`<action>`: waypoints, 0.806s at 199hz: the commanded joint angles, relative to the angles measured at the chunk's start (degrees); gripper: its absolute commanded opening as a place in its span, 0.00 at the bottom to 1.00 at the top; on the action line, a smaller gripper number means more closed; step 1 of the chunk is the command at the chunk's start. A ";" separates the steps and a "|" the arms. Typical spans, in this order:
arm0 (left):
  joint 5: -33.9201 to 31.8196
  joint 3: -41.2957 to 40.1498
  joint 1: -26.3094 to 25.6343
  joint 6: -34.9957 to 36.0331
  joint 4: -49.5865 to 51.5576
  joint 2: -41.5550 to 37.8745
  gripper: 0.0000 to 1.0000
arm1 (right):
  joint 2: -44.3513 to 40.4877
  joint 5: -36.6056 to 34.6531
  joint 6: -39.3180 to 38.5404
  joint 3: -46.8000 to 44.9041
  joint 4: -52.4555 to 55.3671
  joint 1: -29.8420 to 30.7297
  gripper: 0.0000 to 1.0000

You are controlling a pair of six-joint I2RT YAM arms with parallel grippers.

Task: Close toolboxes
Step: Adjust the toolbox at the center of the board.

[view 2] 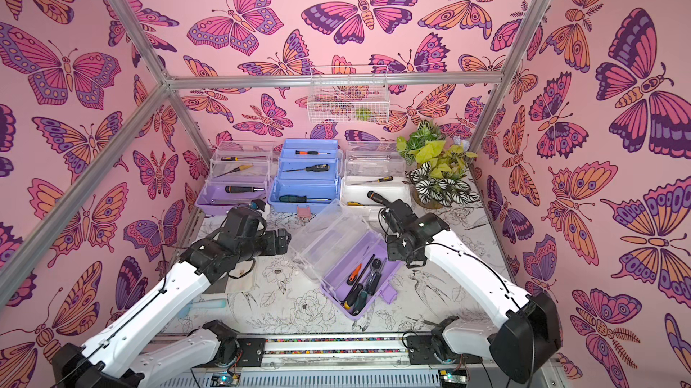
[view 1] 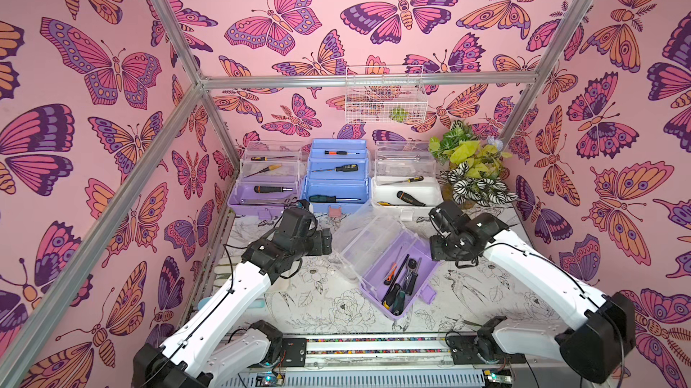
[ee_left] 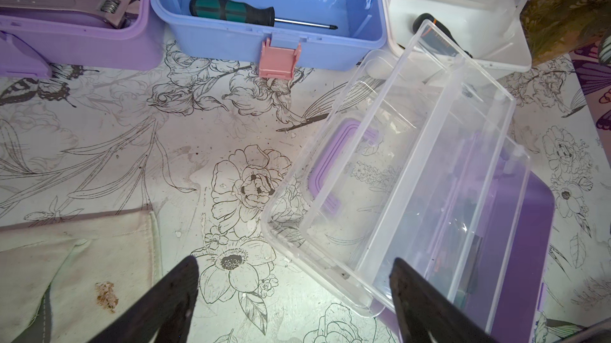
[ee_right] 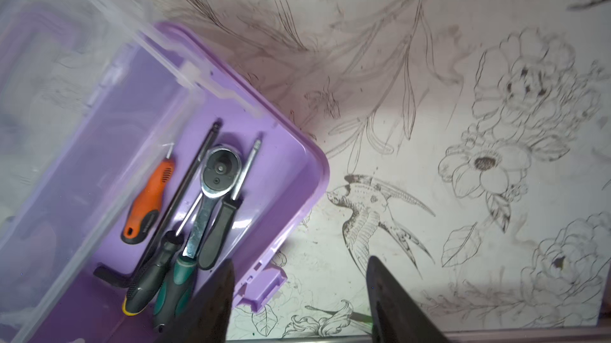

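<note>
**Open lilac plastic toolbox (view 1: pixel 397 282) lies askew near the middle of the table (view 1: pixel 318 304) — both claws empty.**

The left gripper (ee_left: pixel 294 291) hangs spread wide at a corner of the clear hinged lid (ee_left: pixel 396 166). The right gripper (ee_right: pixel 301 298) stands parted over the lilac front latch (ee_right: pixel 264 286), pinching nothing. The case looks light and slippery, its thin lid likely to flex, with loose screwdrivers and a steel ratchet (ee_right: pixel 215 176) weighting the base. The lid's long free rim seems the best hold — pushed over, not squeezed. Three more cases, lilac (view 1: pixel 265 195), blue (view 1: pixel 336 195) and white (view 1: pixel 405 189), stand open along the table's far edge.
</note>
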State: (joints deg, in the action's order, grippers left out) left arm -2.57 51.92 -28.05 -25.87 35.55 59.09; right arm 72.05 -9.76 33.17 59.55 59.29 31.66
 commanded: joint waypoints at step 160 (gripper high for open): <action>2.93 -2.17 7.16 2.69 2.29 -5.12 0.90 | 17.28 6.37 -0.86 -0.56 -6.47 0.34 0.23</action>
State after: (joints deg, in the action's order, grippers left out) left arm -1.26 50.52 -22.41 -24.12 36.12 54.63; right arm 83.90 -5.52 36.75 58.54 56.62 32.95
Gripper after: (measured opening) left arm 0.903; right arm 0.238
